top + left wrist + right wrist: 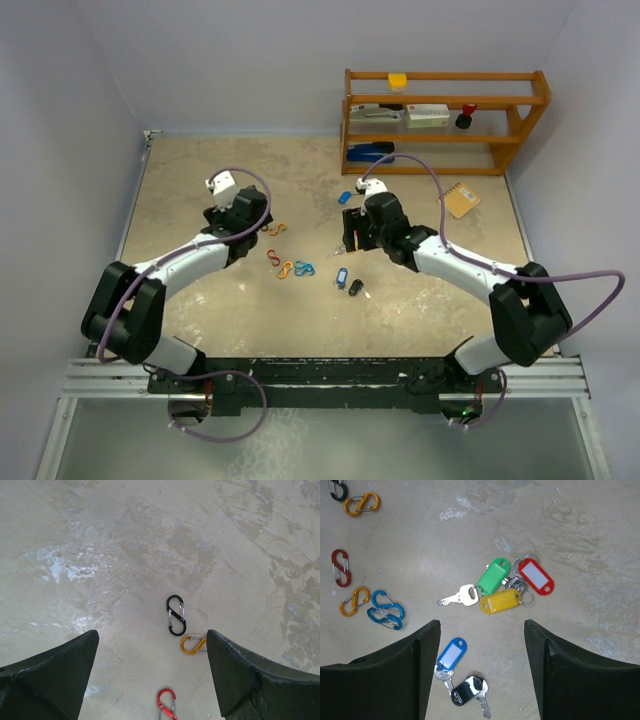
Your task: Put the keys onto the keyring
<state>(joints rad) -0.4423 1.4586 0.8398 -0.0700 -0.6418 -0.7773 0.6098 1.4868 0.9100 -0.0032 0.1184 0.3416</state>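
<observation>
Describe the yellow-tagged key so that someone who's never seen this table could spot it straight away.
On the beige table, look just ahead of the open right pincer, where a few tagged keys lie bunched together. The yellow-tagged key is the nearest of the bunch, lying flat below the green tag and left of the red tag. It alone has a yellow oblong tag.

The mottled beige table (200, 190) bears coloured figure-eight clips (340, 568), loose tagged keys (500, 601), a wooden rack (450, 76) at the far edge, and what looks like a spiral notepad (461, 199).
</observation>
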